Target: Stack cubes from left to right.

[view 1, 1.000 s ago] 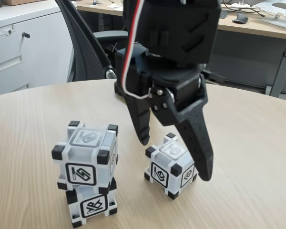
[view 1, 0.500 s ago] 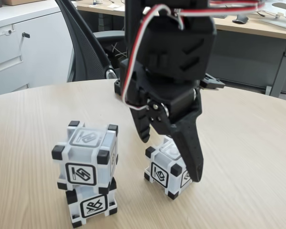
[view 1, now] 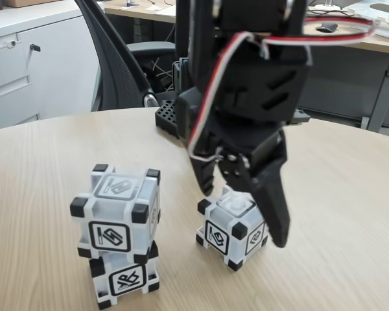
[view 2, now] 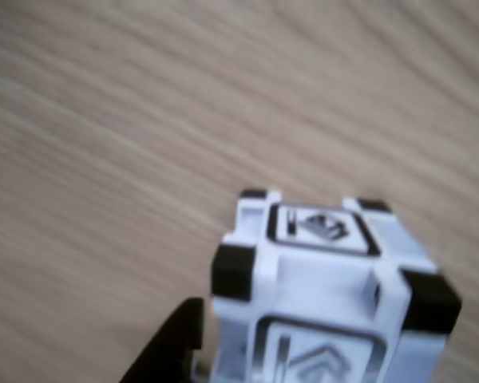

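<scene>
**Grey-white cube sits between our spread fingers**

Black and parted, our gripper [view 1: 245,217] in the fixed view straddles the single cube [view 1: 232,224]; one finger [view 1: 202,173] drops behind the cube's far-left side, the other finger [view 1: 274,210] runs down past its near-right side; the cube lies directly below and between them, resting on the wooden table [view 1: 45,162]; we cannot tell whether either finger touches it yet, so we judge the jaws open around it rather than clamped; the cube has no long axis, but it sits turned with a corner toward the camera, and we judge the fingers line up with two opposite faces; off to the left of our gripper and nearer the camera stands the stack of two cubes [view 1: 118,234], well apart from the fingers; that stack is where we judge this cube must go, up and leftward.

Blurred wood fills much of the other view; the single cube [view 2: 323,287] lies low and right of centre, close ahead; a dark fingertip [view 2: 169,351] shows just beside its lower-left edge, contact unclear; the opposite finger cannot be made out here.
</scene>
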Controlling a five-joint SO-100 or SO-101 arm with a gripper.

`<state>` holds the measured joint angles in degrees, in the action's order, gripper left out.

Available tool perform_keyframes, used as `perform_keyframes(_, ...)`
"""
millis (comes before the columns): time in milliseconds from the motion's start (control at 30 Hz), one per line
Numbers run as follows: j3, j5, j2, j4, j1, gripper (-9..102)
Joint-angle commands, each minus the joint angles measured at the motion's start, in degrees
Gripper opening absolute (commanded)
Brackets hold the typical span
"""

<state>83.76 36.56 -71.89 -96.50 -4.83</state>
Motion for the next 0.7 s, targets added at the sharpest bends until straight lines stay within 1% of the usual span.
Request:
perform_keyframes(0, 0.1, 0.2, 0.4, -0.1, -0.4, 38)
perform_keyframes(500, -0.1, 1.0, 5.0, 0.1, -0.4, 36)
perform_keyframes(667, -0.7, 0.8, 5.2, 0.1, -0.4, 30)
